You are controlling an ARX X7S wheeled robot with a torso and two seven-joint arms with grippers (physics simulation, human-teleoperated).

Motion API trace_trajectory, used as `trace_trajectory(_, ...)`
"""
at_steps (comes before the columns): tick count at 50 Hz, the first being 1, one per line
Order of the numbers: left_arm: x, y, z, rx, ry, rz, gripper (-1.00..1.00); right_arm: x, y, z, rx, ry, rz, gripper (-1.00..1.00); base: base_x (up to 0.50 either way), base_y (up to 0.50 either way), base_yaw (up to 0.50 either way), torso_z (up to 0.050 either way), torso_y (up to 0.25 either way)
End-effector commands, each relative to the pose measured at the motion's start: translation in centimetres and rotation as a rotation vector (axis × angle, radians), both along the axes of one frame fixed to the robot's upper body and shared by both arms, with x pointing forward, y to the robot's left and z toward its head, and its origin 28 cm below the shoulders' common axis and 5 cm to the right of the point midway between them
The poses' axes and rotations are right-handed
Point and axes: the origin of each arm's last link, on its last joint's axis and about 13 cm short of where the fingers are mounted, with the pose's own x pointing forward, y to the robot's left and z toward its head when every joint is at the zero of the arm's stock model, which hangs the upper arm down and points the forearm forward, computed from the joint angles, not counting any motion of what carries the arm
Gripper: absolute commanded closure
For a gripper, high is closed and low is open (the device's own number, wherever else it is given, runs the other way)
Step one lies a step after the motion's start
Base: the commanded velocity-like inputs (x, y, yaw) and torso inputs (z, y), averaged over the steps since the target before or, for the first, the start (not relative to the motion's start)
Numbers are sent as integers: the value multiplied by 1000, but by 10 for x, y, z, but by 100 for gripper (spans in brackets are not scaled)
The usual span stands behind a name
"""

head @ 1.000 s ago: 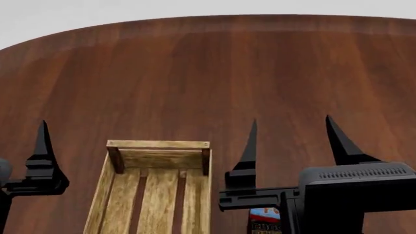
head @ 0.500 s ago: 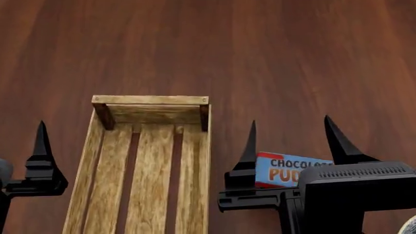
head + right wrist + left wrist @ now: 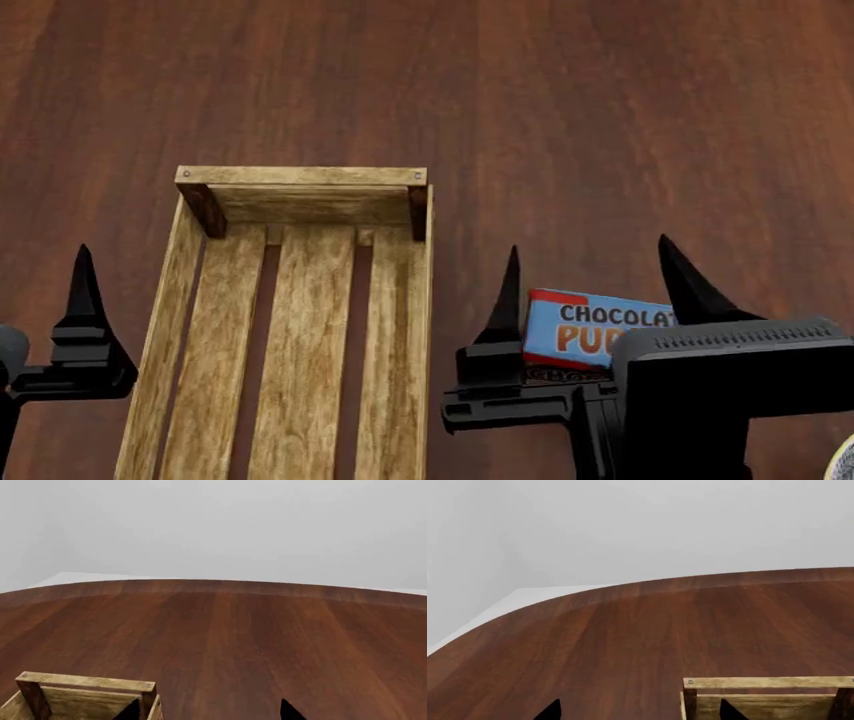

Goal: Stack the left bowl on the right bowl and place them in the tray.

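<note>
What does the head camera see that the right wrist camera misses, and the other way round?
Only the head view shows the blue chocolate pudding box lying between the right gripper's open fingers, the tray's slatted bottom along its length, part of the left gripper, and a pale sliver at the bottom right corner that is too small to identify.

Only the right wrist view shows the table's curved far edge and the plain grey background beyond it.

Both show the tray's far end with its corner posts, the wood table and the right gripper's fingertips. Neither shows a clear bowl.
</note>
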Motion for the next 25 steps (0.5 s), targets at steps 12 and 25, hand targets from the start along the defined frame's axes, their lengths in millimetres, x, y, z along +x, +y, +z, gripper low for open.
trace_trajectory(12,-5,0,2,69,-31,46,-100,-27,-11,58,-145,226,-112,-100,0,0,0,0,0)
trace_trajectory(25,-3,-1,4,81,-36,56,-100,-58,-10,84,-199,338,-61,-100,0,0,0,0,0)
